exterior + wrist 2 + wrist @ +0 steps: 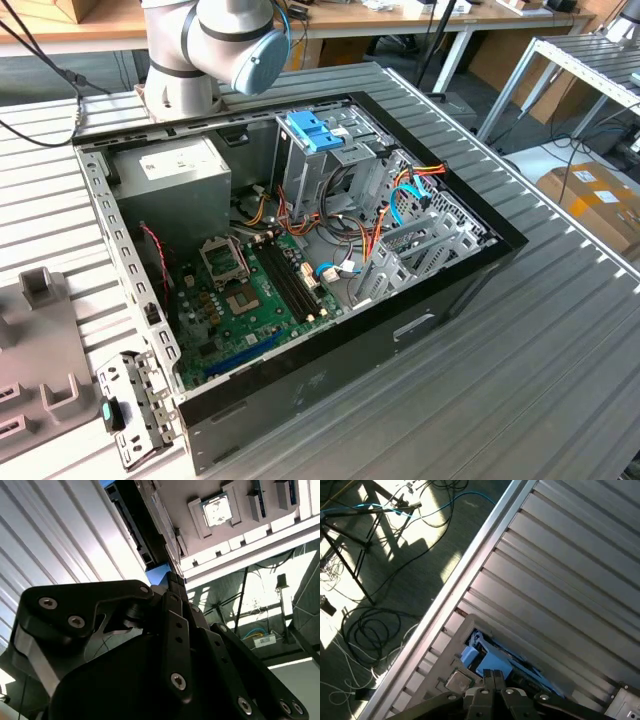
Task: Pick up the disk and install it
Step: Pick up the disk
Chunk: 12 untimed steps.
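The disk (490, 664) lies below my fingertips in both wrist views, a dark slab framed by a light blue carrier rail (159, 573), resting in a grey fixture tray (451, 660) on the ribbed metal table. My gripper (493, 674) hangs above the blue end of the disk, its black fingers (176, 595) pressed together with nothing between them. In the exterior view the open computer case (330, 350) sits mid-table, motherboard exposed, with an empty metal drive bay (425, 240) at its right side.
A small square chip (217, 510) sits in the same grey tray beside the disk. The table edge (470, 565) runs close by, with cables and a stand on the floor beyond. Inside the case are a blue-latched cage (315, 130) and a grey power-supply box (175, 175).
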Each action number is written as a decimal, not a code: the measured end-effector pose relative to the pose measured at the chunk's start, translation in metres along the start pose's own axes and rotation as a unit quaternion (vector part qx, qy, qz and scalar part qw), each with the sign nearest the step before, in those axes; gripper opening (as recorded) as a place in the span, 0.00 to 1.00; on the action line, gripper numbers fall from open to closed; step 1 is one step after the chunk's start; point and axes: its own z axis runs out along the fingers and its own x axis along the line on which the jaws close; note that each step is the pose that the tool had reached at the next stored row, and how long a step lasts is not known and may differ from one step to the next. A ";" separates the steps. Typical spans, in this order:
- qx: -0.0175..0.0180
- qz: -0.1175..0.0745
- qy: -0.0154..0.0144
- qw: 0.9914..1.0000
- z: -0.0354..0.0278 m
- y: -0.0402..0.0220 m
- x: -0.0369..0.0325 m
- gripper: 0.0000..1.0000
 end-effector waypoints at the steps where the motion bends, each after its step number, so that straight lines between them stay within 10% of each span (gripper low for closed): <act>1: 0.000 -0.009 0.000 1.000 0.0000 0.0000 0.0000 0.11; 5: 0.000 -0.054 0.000 0.999 0.0003 0.0000 0.0000 0.11; 12: 0.000 -0.121 0.000 0.993 0.0008 -0.0001 -0.0001 0.11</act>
